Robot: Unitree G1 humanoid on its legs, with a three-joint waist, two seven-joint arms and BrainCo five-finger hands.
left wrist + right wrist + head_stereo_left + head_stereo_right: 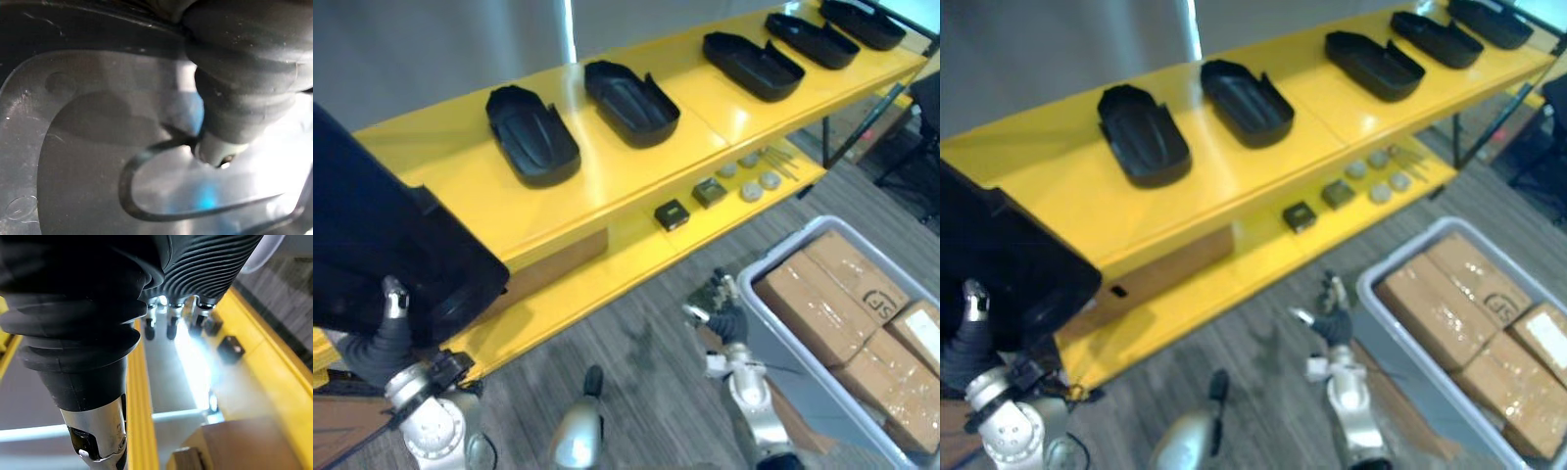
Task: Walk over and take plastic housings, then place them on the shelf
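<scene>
Here the yellow shelf [460, 166] runs from near left to far right in two tiers. At the near left the held housing [372, 245], a big black plastic shell, hangs in front of the shelf's left end and hides part of it. The left hand [391, 304] grips it from below with its thumb over the rim, the other fingers hidden behind it.

At the near right a grey bin [781, 250] stands on the floor, packed with cardboard boxes [832, 304] side by side. Five other housings [532, 135] lie in a row along the top tier, hollow side up and apart from one another. A brown cardboard box [558, 264] sits on the lower tier, under the top one.

The right hand [717, 304] hangs low between the lower tier and the bin, its fingers [171, 325] loose and straight, holding nothing.

Farther right on the lower tier lie a black square box [672, 214], a grey box [710, 191], several round discs [751, 191] and thin rods [783, 162].
</scene>
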